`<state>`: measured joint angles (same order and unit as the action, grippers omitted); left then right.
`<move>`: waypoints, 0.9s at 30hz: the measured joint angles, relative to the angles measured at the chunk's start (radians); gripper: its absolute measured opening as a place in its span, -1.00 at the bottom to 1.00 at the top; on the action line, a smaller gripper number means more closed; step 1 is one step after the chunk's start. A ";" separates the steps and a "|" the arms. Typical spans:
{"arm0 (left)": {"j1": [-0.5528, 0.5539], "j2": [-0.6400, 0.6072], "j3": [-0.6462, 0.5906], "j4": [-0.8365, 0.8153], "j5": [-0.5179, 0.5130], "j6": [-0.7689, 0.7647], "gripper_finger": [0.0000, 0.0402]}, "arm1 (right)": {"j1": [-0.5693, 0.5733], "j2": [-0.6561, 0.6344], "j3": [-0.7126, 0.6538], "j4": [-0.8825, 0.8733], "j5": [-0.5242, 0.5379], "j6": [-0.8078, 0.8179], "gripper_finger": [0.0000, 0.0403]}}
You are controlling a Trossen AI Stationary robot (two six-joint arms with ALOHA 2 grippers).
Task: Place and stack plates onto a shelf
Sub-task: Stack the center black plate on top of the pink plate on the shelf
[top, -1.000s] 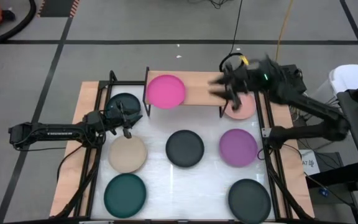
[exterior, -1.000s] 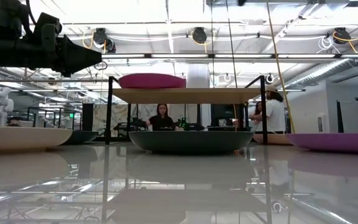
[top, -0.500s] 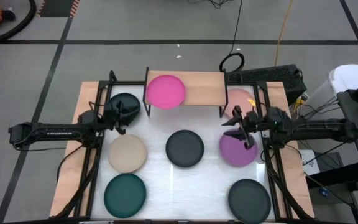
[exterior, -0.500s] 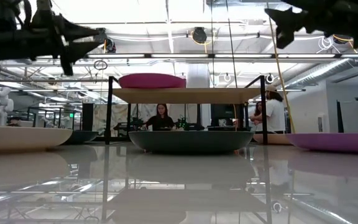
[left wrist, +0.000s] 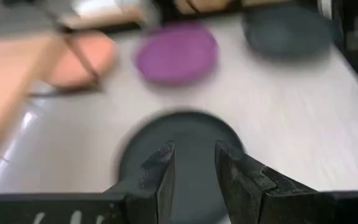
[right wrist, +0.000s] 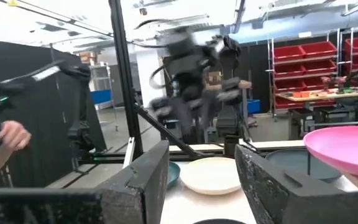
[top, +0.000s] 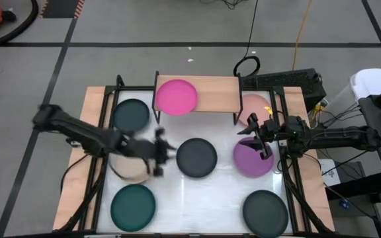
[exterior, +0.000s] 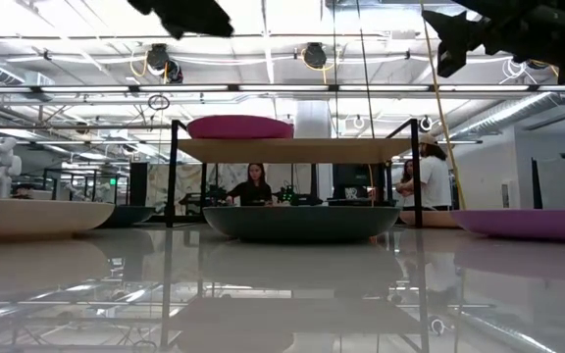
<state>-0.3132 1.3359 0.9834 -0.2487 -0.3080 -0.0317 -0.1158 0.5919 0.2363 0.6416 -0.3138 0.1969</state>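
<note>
The shelf (top: 213, 94), a light-wood board on black legs, stands at the table's far edge with a hot pink plate (top: 176, 96) on its left half. On the table lie a dark teal plate (top: 131, 114), a beige plate (top: 132, 170) partly under my left arm, a charcoal plate (top: 197, 157), a purple plate (top: 253, 160), a pale pink plate (top: 256, 109), another teal plate (top: 133, 207) and another charcoal plate (top: 265, 211). My left gripper (top: 159, 155) (left wrist: 194, 177) hovers open, blurred, by the centre charcoal plate's (left wrist: 185, 149) left edge. My right gripper (top: 252, 137) (right wrist: 201, 180) hovers open over the purple plate's far edge.
Black frame rails (top: 104, 132) run along the table's left and right sides, and the shelf's legs (exterior: 173, 172) stand at the far edge. In the low view both grippers are high above the plates. People show in the room beyond the table (exterior: 253, 184).
My left arm has swung quickly from the dark teal plate at the far left toward the table's middle, ending beside the centre charcoal plate. My right gripper came away from the shelf's right end toward the near edge, stopped over the purple plate's far edge, and has since kept still.
</note>
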 joint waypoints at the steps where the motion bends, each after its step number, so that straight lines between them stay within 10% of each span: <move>1: -0.021 0.071 0.046 -0.029 -0.002 0.000 -0.41 | 0.000 0.000 0.000 -0.003 -0.001 0.003 -0.18; 13: -0.082 0.582 0.386 -0.253 -0.060 -0.002 -0.41 | 0.000 0.000 0.000 -0.052 -0.005 0.027 -0.18; 27: -0.094 0.654 0.397 -0.283 -0.059 -0.077 -0.41 | 0.000 0.000 0.000 -0.048 -0.003 0.020 -0.18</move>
<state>-0.4073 1.9900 1.3800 -0.5321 -0.3668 -0.1084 -0.1158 0.5922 0.2367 0.5934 -0.3168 0.2165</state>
